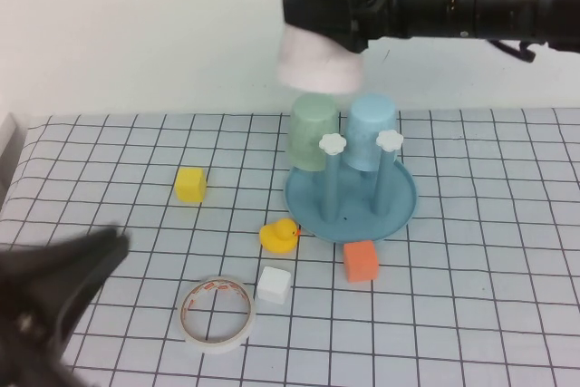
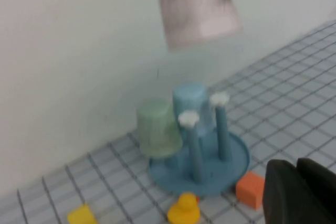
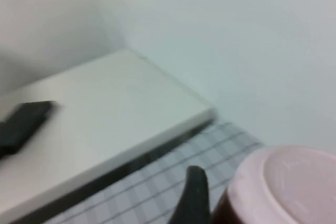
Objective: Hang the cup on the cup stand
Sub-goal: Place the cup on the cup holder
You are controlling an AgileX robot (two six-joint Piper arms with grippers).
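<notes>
The pale pink cup (image 1: 317,65) hangs upside down in the air, just above and behind the blue cup stand (image 1: 399,210). My right gripper (image 1: 319,17) holds it, jaws wide apart, near its base. The cup also shows in the left wrist view (image 2: 197,17) and the right wrist view (image 3: 283,187), next to one dark finger (image 3: 193,198). The stand has two free front pegs with white knobs (image 1: 333,144) (image 1: 389,140). A pale green cup (image 1: 313,133) and a light blue cup (image 1: 373,129) sit inverted on its back pegs. My left gripper (image 1: 104,251) is raised at the front left, shut and empty.
A yellow block (image 1: 190,184), a yellow duck (image 1: 279,236), a white cube (image 1: 274,284), an orange block (image 1: 360,261) and a tape roll (image 1: 216,313) lie on the checked table in front of and left of the stand. A white wall stands behind.
</notes>
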